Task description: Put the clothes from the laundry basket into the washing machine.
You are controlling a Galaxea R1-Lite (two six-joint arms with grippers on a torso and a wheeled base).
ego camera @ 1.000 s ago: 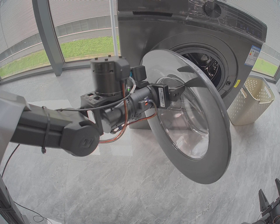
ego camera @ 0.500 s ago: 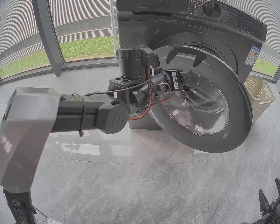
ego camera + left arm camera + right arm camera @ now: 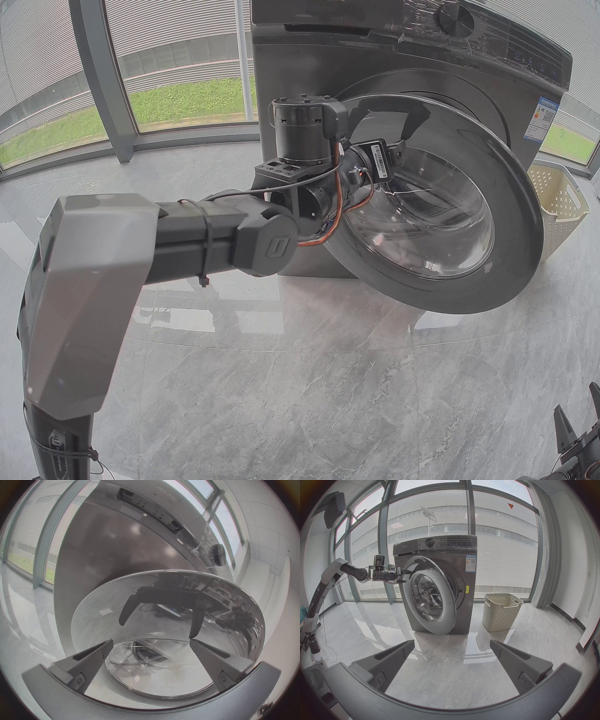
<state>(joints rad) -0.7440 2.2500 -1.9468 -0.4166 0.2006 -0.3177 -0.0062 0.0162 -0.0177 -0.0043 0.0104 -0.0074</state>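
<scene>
The left gripper [image 3: 151, 644], fingers spread and holding nothing, is right at the outer face of the washing machine's [image 3: 387, 56] door [image 3: 431, 212], which stands ajar. I'd say loading is done and the door needs a firm push to latch. The laundry basket [image 3: 501, 611] sits beside the machine. The right gripper [image 3: 451, 645] hangs released, well apart.

Laundry basket [image 3: 560, 206] partly behind door [image 3: 517, 250]
</scene>
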